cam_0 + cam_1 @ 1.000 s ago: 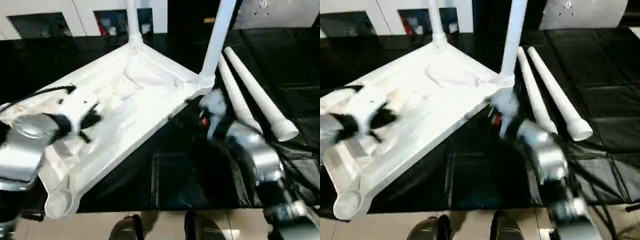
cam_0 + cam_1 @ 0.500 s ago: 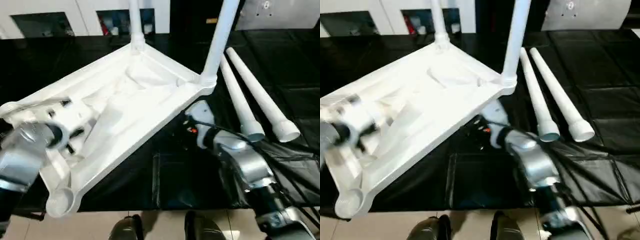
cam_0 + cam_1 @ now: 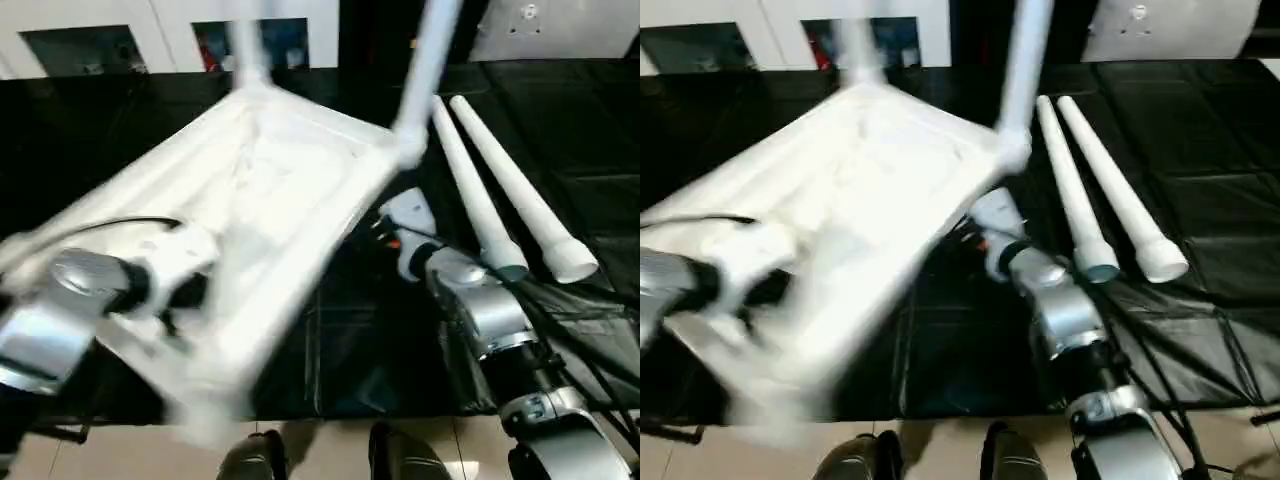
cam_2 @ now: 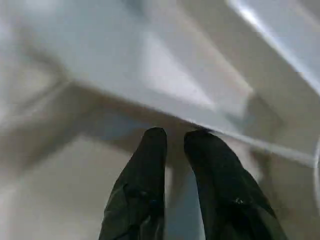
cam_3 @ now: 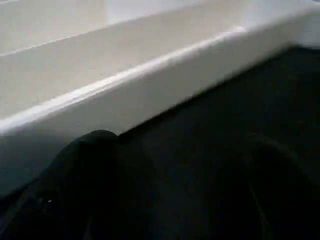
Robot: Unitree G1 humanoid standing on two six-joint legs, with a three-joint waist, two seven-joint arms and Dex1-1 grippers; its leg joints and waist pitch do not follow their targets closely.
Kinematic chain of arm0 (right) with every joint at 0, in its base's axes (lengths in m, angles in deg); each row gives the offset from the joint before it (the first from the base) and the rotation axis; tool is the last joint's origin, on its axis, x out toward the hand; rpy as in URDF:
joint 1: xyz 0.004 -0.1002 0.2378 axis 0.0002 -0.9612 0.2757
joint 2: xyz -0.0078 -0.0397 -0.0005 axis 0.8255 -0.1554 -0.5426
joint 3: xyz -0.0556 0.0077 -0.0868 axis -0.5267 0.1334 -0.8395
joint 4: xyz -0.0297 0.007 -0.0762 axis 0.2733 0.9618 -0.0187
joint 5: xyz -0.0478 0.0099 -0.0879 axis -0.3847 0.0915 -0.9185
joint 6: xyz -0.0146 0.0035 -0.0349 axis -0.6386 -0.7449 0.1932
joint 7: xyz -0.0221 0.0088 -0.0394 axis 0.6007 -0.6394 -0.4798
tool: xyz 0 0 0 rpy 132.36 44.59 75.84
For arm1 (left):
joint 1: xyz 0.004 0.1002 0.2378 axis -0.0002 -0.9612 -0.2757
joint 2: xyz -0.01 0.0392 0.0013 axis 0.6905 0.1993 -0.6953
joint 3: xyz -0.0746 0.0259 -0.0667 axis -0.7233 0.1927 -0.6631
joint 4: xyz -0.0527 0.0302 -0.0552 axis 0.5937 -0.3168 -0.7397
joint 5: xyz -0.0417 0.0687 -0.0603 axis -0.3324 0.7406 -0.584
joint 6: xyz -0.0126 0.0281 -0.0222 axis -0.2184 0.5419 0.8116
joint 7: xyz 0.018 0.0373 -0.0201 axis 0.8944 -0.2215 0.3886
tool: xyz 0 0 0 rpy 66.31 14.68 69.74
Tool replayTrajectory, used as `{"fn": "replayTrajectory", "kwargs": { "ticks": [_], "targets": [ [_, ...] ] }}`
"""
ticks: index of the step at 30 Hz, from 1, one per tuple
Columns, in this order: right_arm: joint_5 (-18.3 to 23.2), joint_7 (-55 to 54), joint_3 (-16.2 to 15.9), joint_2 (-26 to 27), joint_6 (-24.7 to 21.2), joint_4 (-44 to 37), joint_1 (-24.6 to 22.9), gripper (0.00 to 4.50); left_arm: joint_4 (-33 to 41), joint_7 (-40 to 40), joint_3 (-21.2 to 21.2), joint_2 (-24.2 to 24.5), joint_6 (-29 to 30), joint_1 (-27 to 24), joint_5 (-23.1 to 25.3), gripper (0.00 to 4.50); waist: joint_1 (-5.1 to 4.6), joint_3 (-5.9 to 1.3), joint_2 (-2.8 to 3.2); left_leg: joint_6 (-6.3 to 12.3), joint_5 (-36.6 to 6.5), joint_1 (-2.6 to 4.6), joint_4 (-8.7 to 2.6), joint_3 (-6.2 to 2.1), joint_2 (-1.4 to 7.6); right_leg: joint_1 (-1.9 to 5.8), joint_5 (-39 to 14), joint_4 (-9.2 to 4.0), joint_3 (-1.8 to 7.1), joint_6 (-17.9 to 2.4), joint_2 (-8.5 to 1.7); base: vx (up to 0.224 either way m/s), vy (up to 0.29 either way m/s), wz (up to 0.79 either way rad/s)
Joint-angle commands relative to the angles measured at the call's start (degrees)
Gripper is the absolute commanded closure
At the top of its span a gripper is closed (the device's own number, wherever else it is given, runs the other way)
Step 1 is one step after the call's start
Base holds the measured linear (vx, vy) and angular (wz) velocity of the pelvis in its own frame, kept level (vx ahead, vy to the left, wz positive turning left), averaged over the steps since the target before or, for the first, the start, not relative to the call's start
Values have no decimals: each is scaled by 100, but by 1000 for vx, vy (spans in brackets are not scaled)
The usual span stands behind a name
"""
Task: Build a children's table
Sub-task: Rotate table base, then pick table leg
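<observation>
The children's table top (image 3: 290,170) lies upside down and tilted on the black work table, smeared by motion. Two white legs (image 3: 425,70) stand in its far corner sockets. Two more legs (image 3: 470,195) lie loose side by side to the right. My left gripper (image 4: 175,135) is at the near left of the top, its fingers (image 4: 152,150) nearly together and shut on a rib of the underside. My right gripper (image 5: 182,170) is open, its fingers wide apart, low on the black cover just beside the top's right side wall (image 5: 150,90).
The black cover (image 3: 580,120) runs to the table's front edge, with tan floor and my feet (image 3: 250,460) below it. White cabinets stand behind the table. Cables trail along my right forearm (image 3: 480,310).
The table top has swung and tipped with my left arm, and its near corner has shifted right. My right gripper came left to the top's side edge and stayed open.
</observation>
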Motion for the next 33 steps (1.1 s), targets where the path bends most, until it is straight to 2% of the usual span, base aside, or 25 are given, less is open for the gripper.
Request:
{"fn": "replayTrajectory", "kwargs": {
  "ticks": [1, 5, 7, 9, 10, 11, 12, 14, 15, 16, 19, 23, 24, 25, 27, 28, 29, 33],
  "targets": [
    [19, 77, -122, 179, 200, 26, 196, 0, 244, -184, 186, -204, -146, 192, -280, 346, 21, -512, 10, 162, -1342, 116, -403, -114, 222, 400, -1920, -326, 283, -1264, -390, 0, 0, 0],
    [-28, 63, -59, 193, 284, 161, 293, 0, -45, -99, 378, -480, -311, 359, -158, 346, -13, -527, 2, 233, -1208, 109, -381, -110, 218, 408, -1935, -327, 270, -1233, -365, 0, 0, 0],
    [-45, 35, -33, 189, 313, 191, 324, 0, -389, 157, 442, -668, -493, 490, 70, 346, -19, -532, 5, 268, -1208, 137, -370, -96, 214, 386, -1924, -341, 267, -1219, -340, 0, 0, 0],
    [-78, -50, 9, 145, 399, 223, 365, 0, -1003, 649, 419, -968, -833, 731, 364, 346, -19, -536, 1, 279, -1223, 129, -371, -103, 216, 399, -1933, -342, 256, -1185, -334, 0, 0, 0],
    [-78, -51, 10, 144, 400, 223, 365, 0, -1009, 654, 419, -970, -836, 734, 367, 346, -9, -538, 3, 265, -1256, 146, -367, -99, 212, 385, -1959, -349, 253, -1162, -329, 0, 0, 0],
    [-89, -73, 28, 136, 430, 242, 378, 0, -1131, 755, 415, -1020, -889, 790, 418, 346, -11, -545, -5, 258, -1257, 134, -371, -108, 219, 404, -1938, -337, 253, -1169, -341, 0, 0, 0],
    [-80, -137, 138, 54, 420, 185, 412, 0, -1465, 1087, 308, -1267, -990, 986, 455, 346, -18, -540, -52, 285, -1251, 131, -369, -97, 206, 398, -1982, -356, 252, -1143, -331, 0, 0, 0],
    [-84, -142, 184, 29, 420, 175, 428, 0, -1565, 1184, 280, -1343, -1018, 1049, 463, 346, 7, -547, -32, 290, -1245, 154, -359, -98, 214, 391, -2025, -356, 259, -1152, -346, 0, 0, 0],
    [-96, -212, 307, -95, 291, -13, 432, 0, -1928, 1501, 227, -1562, -1185, 1212, 533, 346, 5, -545, -55, 303, -1165, 122, -362, -98, 206, 414, -1996, -353, 250, -1131, -333, 0, 0, 0],
    [-60, -197, 377, -155, 294, -151, 427, 0, -2132, 1676, 207, -1670, -1327, 1289, 585, 346, 26, -565, -38, 329, -1178, 164, -347, -89, 208, 381, -1989, -364, 253, -1118, -327, 0, 0, 0],
    [95, -179, 571, -239, 142, -520, 403, 0, -2578, 2061, 108, -1923, -1620, 1450, 679, 346, 32, -558, -50, 404, -1135, 115, -350, -99, 201, 410, -1945, -363, 236, -1048, -322, 0, 0, 0],
    [121, -689, 948, -298, -171, -912, 392, 0, -2907, 2467, -82, -2168, -1960, 1561, 692, 346, 51, -587, -56, 469, -969, 112, -340, -98, 202, 409, -1792, -356, 235, -1087, -324, 0, 0, 0],
    [101, -824, 1032, -318, -497, -1031, 384, 0, -2853, 2472, -106, -2177, -2018, 1544, 673, 346, 50, -595, -65, 481, -961, 115, -334, -92, 194, 406, -1773, -353, 234, -1103, -322, 0, 0, 0],
    [122, -941, 1145, -347, -1084, -1242, 361, 0, -2709, 2429, -175, -2205, -2034, 1493, 573, 346, 47, -589, -66, 503, -826, 94, -336, -99, 182, 439, -1657, -336, 237, -1152, -309, 0, 0, 0],
    [102, -1119, 1305, -406, -2060, -1541, 350, 0, -2345, 2253, -314, -2235, -2004, 1347, 332, 346, 59, -586, 5, 495, -822, 99, -332, -103, 190, 433, -1651, -335, 228, -1191, -322, 0, 0, 0],
    [186, -1023, 1339, -467, -2372, -1642, 337, 0, -2086, 2126, -358, -2209, -2010, 1221, 224, 346, 63, -586, 13, 466, -834, 110, -333, -108, 195, 449, -1617, -329, 225, -1236, -323, 0, 0, 0],
    [246, -954, 1352, -506, -2546, -1709, 326, 0, -1946, 2049, -384, -2196, -2044, 1144, 171, 346, 61, -579, 40, 458, -856, 101, -335, -113, 205, 441, -1609, -336, 223, -1239, -324, 0, 0, 0],
    [253, -1061, 1483, -640, -3036, -1508, 424, 0, -1001, 1480, -411, -1991, -1882, 696, -336, 346, 44, -572, 28, 368, -1030, 109, -342, -111, 216, 431, -1713, -335, 218, -1266, -343, 0, 0, 0]
  ]
}}
